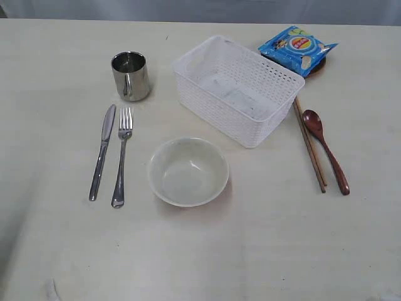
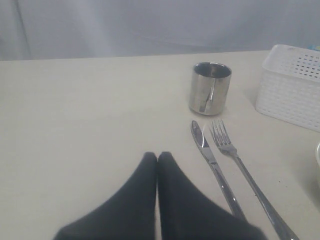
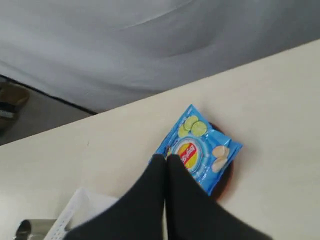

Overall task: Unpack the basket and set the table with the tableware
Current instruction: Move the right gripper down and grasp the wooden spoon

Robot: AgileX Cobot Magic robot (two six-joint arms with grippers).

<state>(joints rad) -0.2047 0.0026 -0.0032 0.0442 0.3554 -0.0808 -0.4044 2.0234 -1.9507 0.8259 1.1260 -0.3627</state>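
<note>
The white basket [image 1: 213,103] stands at the back middle of the table [image 1: 269,251], and only its own floor shows inside. Left of it are the steel mug [image 1: 130,75], knife [image 1: 102,150] and fork [image 1: 122,157]. The pale bowl [image 1: 188,170] sits in front. Chopsticks [image 1: 310,147] and a wooden spoon [image 1: 324,147] lie to the right. Neither arm shows in the exterior view. My left gripper [image 2: 157,156] is shut and empty over bare table near the knife [image 2: 212,162]. My right gripper [image 3: 166,158] is shut and empty, pointing towards the snack bag [image 3: 200,150].
The blue snack bag [image 1: 296,48] lies on a small brown plate [image 1: 317,68] at the back right, hiding most of it. A grey curtain hangs beyond the table's far edge. The basket's corner [image 3: 80,210] shows beside my right gripper.
</note>
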